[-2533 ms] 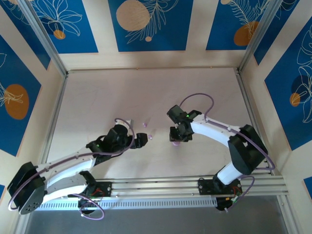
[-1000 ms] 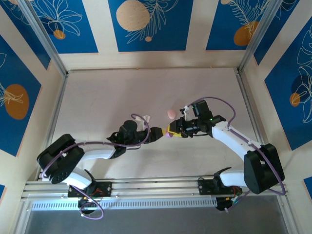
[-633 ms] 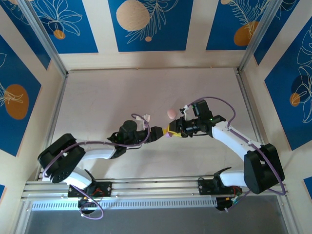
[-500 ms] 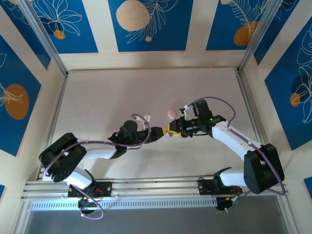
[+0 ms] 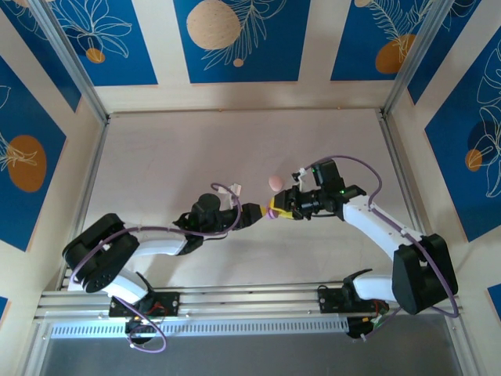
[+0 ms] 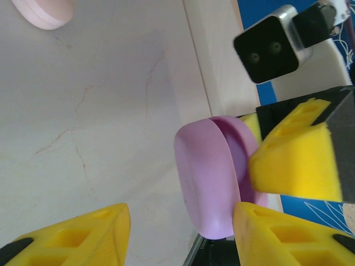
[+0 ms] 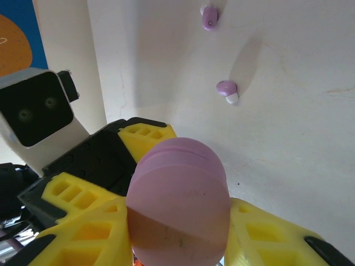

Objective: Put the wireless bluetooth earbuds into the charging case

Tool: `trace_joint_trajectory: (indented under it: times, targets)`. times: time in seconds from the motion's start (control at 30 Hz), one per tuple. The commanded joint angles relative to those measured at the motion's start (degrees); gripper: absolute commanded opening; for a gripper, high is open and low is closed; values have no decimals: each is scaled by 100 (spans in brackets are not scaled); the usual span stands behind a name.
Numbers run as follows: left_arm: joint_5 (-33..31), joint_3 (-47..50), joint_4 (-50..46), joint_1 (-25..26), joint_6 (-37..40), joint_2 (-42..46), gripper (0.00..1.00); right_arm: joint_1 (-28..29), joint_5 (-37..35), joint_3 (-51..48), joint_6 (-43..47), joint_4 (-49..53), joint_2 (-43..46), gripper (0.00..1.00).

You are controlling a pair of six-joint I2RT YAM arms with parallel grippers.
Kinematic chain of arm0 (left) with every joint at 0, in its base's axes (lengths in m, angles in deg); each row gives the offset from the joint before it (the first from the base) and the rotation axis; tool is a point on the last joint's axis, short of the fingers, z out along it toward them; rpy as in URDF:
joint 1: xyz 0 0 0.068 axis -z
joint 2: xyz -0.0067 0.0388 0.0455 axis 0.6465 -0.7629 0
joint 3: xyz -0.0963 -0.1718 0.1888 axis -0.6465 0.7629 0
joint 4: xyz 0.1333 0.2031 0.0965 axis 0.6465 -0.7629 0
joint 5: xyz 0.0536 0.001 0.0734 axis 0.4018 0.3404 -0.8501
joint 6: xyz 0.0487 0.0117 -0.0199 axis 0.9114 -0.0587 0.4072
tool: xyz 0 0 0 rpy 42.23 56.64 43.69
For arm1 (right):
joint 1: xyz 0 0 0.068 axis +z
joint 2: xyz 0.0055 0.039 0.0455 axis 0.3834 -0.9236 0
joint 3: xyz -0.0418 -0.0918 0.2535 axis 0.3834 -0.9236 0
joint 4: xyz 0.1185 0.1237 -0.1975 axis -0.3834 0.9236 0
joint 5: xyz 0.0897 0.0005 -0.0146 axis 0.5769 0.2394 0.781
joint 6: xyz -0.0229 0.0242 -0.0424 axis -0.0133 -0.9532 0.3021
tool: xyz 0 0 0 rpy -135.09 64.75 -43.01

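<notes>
The right end effector (image 7: 178,224) is clamped on the purple charging case (image 7: 178,202), its yellow fingers (image 7: 83,238) pressing the oval case from both sides and holding it clear of the counter (image 5: 196,149). The case's lid seam shows in the left wrist view, but I cannot tell whether it is parted.

The left end effector (image 6: 180,227) faces it with its jaws spread. One yellow finger (image 6: 277,235) sits just beside the case's edge and the other stands well off to the side, so it grips nothing.

On the counter beyond the held case lie a purple earbud (image 7: 227,91) with a white tip and a second purple earbud (image 7: 209,16), apart from each other. A pink case (image 5: 274,182) rests on the counter just beyond where the two end effectors meet.

Two and a half seconds ago the arms were apart, with the left end effector back to the left and the right one pointing down at the counter. They have since met at mid-counter, and over the last second their pose has barely changed.
</notes>
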Motion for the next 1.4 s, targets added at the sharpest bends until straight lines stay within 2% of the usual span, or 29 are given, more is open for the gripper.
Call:
trace_joint_trajectory:
  times: [0.0,0.3,0.63,0.73,0.9,1.37]
  targets:
    - [-63,113,-358,39,146,-21,51,-6,531,-37,-123,-92,236,29]
    - [-96,172,-559,-47,183,105,51,-73,569,-87,-74,31,338,29]
    - [-152,133,-1330,-172,469,769,52,-176,453,-255,96,219,381,29]
    - [42,0,-1375,-171,511,863,56,-167,447,-250,111,215,356,29]
    - [279,-171,-1295,-138,486,788,61,-157,464,-233,90,185,332,29]
    - [507,-387,-894,-122,350,180,61,27,640,-152,56,140,229,29]
